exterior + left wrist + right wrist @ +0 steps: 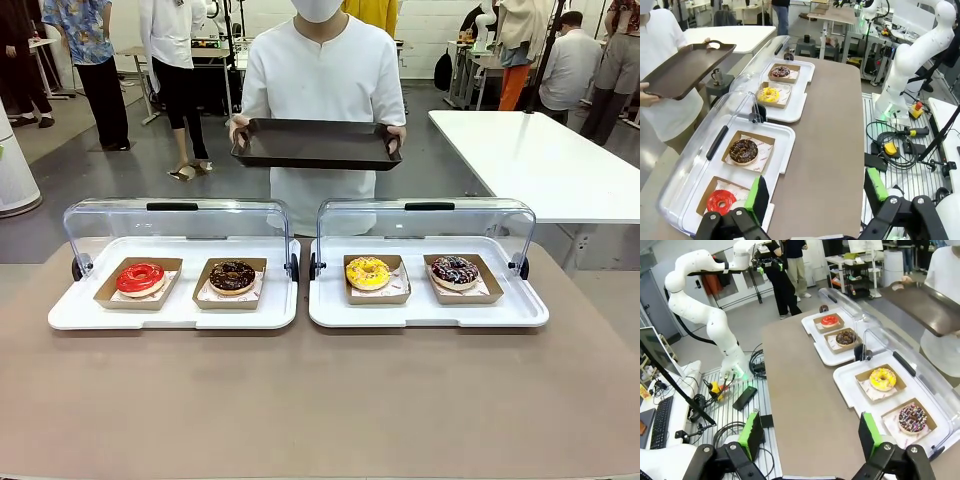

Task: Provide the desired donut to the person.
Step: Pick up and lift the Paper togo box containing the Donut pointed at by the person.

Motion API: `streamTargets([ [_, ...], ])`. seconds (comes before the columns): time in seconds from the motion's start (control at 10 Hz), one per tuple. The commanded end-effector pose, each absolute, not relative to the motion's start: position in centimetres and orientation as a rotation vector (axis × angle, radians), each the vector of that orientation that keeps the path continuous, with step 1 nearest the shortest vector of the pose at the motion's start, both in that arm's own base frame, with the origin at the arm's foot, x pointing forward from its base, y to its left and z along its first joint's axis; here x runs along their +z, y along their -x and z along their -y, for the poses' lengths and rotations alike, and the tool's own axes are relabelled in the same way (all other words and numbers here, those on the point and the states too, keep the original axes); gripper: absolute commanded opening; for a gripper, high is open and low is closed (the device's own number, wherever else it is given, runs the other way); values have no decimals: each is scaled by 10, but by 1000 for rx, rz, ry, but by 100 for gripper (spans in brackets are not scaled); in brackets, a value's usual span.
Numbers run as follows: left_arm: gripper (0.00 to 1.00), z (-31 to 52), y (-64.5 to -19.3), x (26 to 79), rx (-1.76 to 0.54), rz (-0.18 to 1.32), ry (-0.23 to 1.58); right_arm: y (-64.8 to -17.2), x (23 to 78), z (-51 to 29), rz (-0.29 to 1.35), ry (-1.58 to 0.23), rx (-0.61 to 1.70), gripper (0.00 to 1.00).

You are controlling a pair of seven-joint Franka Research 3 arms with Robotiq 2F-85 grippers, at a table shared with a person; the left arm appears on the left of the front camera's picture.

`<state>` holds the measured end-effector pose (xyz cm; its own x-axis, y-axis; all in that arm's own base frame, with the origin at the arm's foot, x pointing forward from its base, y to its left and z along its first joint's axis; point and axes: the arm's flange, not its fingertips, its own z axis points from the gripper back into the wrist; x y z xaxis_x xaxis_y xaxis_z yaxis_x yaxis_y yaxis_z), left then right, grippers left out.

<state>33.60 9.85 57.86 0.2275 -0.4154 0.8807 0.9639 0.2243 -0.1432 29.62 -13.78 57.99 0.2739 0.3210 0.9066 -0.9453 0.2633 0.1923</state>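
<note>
Standing at the far side of the tabletop [300, 400], the person [322, 80] holds a dark tray [316, 143] level by its two ends, behind the two white cases. Both clear lids [200, 220] are tipped up.

Left case [180, 315]: red donut [140, 278] and chocolate donut [232, 276], each in its own cardboard holder [112, 292]. Right case [430, 315]: yellow donut [368, 272] and sprinkled dark donut [455, 270], same holders (can't tell which one is wanted).

Left pincer [816, 192] is released, green pads wide apart with nothing between, up off the tabletop at the red donut's end. Right pincer [810, 435] is likewise released and empty, at the sprinkled dark donut's end.
</note>
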Motion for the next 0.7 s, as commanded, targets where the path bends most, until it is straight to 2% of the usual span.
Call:
streamTargets([
  [0.0, 100, -99, -337, 578, -1120, 829, 846, -298, 575, 131, 880, -880, 1016, 100],
  [0.6, 100, -99, -337, 578, -1120, 829, 846, -296, 580, 138, 876, -890, 1023, 100],
])
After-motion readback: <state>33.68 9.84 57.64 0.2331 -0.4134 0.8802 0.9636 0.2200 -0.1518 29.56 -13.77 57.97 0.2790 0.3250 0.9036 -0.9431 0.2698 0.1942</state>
